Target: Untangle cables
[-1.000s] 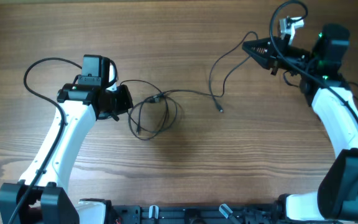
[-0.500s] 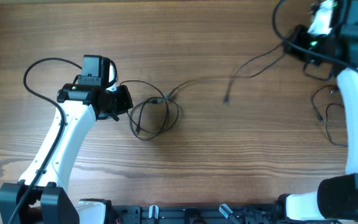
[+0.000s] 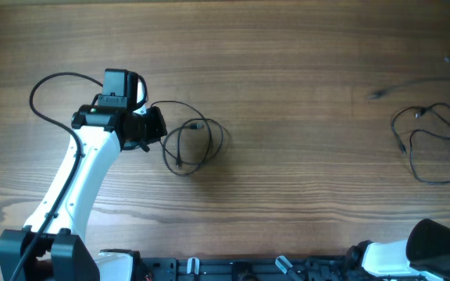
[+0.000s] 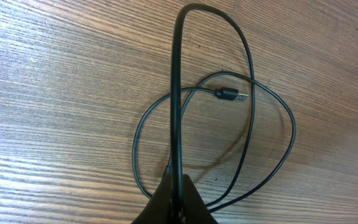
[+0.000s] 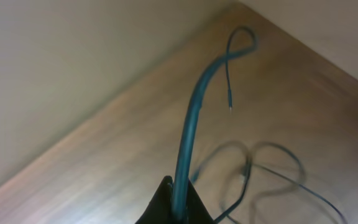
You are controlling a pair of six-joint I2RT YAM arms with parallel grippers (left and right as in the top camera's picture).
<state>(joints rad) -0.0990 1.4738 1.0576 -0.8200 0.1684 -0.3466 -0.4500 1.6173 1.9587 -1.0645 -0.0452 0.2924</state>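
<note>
My left gripper (image 3: pixel 156 127) is shut on a thin black cable (image 3: pixel 197 124) that lies in a loose loop on the wood table just to its right. In the left wrist view the shut jaws (image 4: pixel 179 202) pinch a strand (image 4: pixel 175 93) that arches up over the loop, and its small silvery-tipped plug (image 4: pixel 232 95) rests on the table. My right gripper (image 5: pixel 180 199) is outside the overhead view. It is shut on a second cable (image 5: pixel 194 106) and holds it high, with the tip (image 5: pixel 230 107) dangling. A blurred tip (image 3: pixel 377 94) shows in the overhead view.
Another thin black cable (image 3: pixel 419 114) lies in loops at the right edge of the table, and shows below in the right wrist view (image 5: pixel 248 163). The left arm's thicker wire (image 3: pixel 41 86) arcs at the far left. The right arm's base (image 3: pixel 436 250) is at the bottom right.
My right gripper swung up and to the right, out of the overhead view. It pulled its cable away from the left loop. The left arm and its loop stayed put.
</note>
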